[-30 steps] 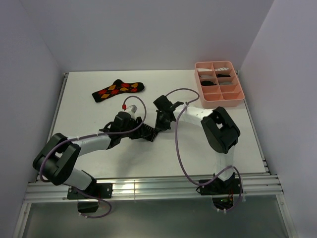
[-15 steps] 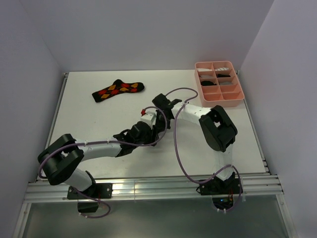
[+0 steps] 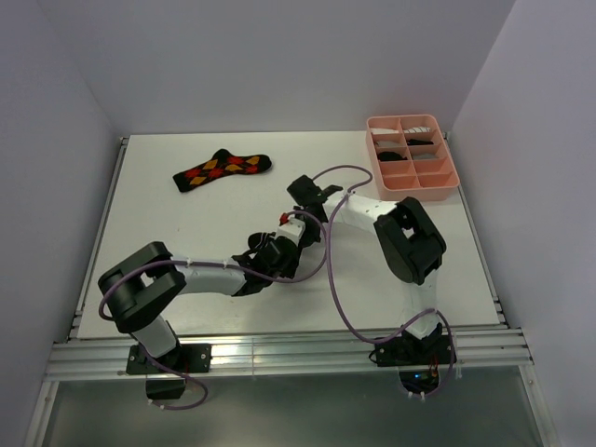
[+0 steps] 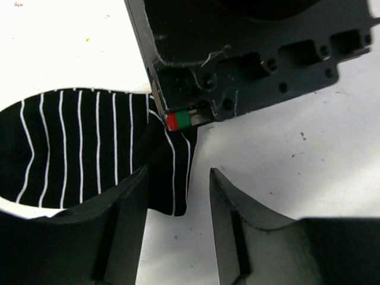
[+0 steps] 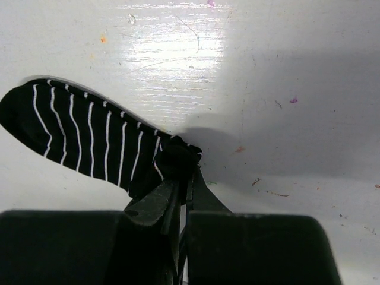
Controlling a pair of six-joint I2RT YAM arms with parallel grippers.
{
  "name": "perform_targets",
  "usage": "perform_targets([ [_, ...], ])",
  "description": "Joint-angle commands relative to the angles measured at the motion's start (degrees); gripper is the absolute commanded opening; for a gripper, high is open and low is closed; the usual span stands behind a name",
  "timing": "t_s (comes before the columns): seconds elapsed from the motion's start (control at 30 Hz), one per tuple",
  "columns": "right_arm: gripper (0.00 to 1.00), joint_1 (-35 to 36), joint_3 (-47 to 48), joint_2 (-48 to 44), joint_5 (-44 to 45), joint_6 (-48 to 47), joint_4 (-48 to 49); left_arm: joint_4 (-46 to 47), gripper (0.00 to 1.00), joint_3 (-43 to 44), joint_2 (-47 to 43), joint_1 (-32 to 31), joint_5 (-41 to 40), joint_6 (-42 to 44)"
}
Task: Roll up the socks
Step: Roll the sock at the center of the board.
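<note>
Black fabric with thin white stripes, the striped sock (image 4: 77,148), lies mostly flat on the white table (image 3: 186,233) about mid-depth, hidden beneath the arms in the top view. Nearest, the left gripper (image 4: 178,181) stands roughly half open with nothing clamped, its fingers straddling the sock's end corner. Just beyond it, the right gripper (image 5: 185,172) is pinched tight on a bunched knot of that same end. To roll well, the left should probably close low on the loose corner right beside the pinch, so both turn one firm core — not drag the sock across the table. Farther back lie the argyle sock (image 3: 222,170) at left and the pink tray (image 3: 419,193) at right.
</note>
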Motion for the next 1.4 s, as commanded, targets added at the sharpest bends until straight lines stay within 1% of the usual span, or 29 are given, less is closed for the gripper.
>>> perform_targets([
  [0.0, 0.00, 0.1, 0.2, 1.5, 0.2, 0.2, -2.1, -0.2, 0.48, 2.1, 1.5, -0.7, -2.8, 1.4],
  [0.07, 0.00, 0.0, 0.0, 1.2, -0.1, 0.3, -1.7, -0.7, 0.46, 2.1, 2.4, -0.8, -2.3, 0.9],
  [0.17, 0.00, -0.4, -0.8, 1.1, -1.0, 0.8, -0.7, -1.1, 0.41, 1.9, 3.7, -1.0, -1.4, 0.3],
  [0.23, 0.00, -0.7, -1.7, 0.5, -1.6, 1.0, 0.5, -1.9, 0.30, 1.7, 4.3, -1.2, -1.1, -0.2],
  [0.27, 0.00, -0.7, -2.1, 0.3, -2.0, 1.1, 1.2, -1.9, 0.30, 1.7, 4.4, -1.2, -0.9, -0.4],
  [0.3, 0.00, -0.9, -2.8, -0.2, -2.4, 1.4, 2.1, -2.1, 0.23, 1.6, 4.5, -1.2, -0.8, -0.5],
  [0.37, 0.00, -1.3, -4.9, -1.9, -3.8, 1.9, 5.6, -2.4, 0.15, 1.5, 4.3, -1.2, -0.5, -0.8],
  [0.4, 0.00, -1.4, -5.7, -3.6, -4.2, 2.3, 7.0, -2.6, 0.08, 1.6, 4.3, -1.1, -0.4, -0.9],
  [0.43, 0.00, -1.8, -7.8, -4.5, -4.8, 2.9, 10.3, -3.0, 0.04, 1.6, 4.0, -1.2, -0.2, -1.2],
  [0.47, 0.05, -2.1, -9.0, -5.6, -5.0, 3.3, 12.1, -3.1, 0.01, 1.6, 3.9, -1.1, 0.1, -1.6],
  [0.53, 0.14, -2.7, -12.1, -8.8, -5.1, 4.4, 16.7, -3.6, 0.01, 1.5, 3.1, -0.7, 2.2, -2.7],
  [0.57, 0.22, -3.1, -13.2, -10.0, -4.9, 4.6, 18.2, -3.7, 0.01, 1.4, 2.7, 0.0, 3.3, -3.3],
  [0.6, 0.25, -3.3, -15.2, -12.2, -4.4, 5.3, 20.9, -3.8, 0.01, 1.1, 1.8, 0.5, 5.8, -4.5],
  [0.63, 0.32, -3.5, -16.4, -13.3, -4.2, 5.5, 22.4, -3.7, 0.01, 1.0, 1.2, 1.2, 7.4, -5.4],
  [0.7, 0.37, -4.2, -19.6, -16.6, -3.4, 6.4, 24.9, -3.2, 0.01, -0.4, -0.2, 3.8, 11.0, -8.3],
  [0.73, 0.43, -4.3, -20.6, -17.7, -2.7, 6.6, 27.5, -3.2, 0.01, -0.7, -0.5, 4.9, 15.1, -9.5],
  [0.77, 0.45, -4.4, -21.7, -18.7, -2.2, 6.8, 28.8, -2.3, 0.01, -1.9, -1.0, 7.3, 16.7, -10.5],
  [0.8, 0.47, -4.6, -23.8, -20.6, -2.0, 7.4, 30.0, -1.7, 0.01, -2.6, -1.8, 8.4, 18.9, -12.4],
  [0.83, 0.51, -4.8, -24.9, -21.5, -1.3, 7.6, 32.5, -1.2, 0.01, -3.0, -2.0, 9.5, 22.4, -13.3],
  [0.87, 0.53, -4.7, -26.0, -22.4, -1.2, 7.8, 32.9, -0.3, 0.01, -3.5, -2.2, 11.5, 24.4, -14.3],
  [0.9, 0.54, -4.7, -28.0, -23.7, -1.2, 8.2, 36.5, 0.2, 0.01, -4.2, -2.0, 12.5, 26.2, -15.9],
  [0.93, 0.55, -4.7, -28.8, -24.1, -1.3, 8.4, 37.7, 0.8, 0.01, -4.6, -2.0, 13.4, 28.0, -16.8],
  [0.97, 0.55, -4.7, -29.6, -24.6, -1.9, 8.5, 38.8, 2.0, 0.01, -5.3, -2.0, 15.0, 31.6, -17.8],
  [1.07, 0.58, -4.7, -31.5, -24.7, -3.5, 8.7, 42.2, 4.9, 0.01, -7.6, -1.8, 17.9, 37.4, -21.6],
  [1.2, 0.59, -4.5, -33.6, -22.8, -6.3, 9.2, 47.8, 9.5, 0.01, -10.1, -1.3, 21.4, 42.4, -26.6],
  [1.37, 0.59, -3.2, -34.2, -19.9, -7.5, 9.6, 50.5, 14.2, 0.01, -12.4, 2.1, 25.6, 48.0, -31.3],
])
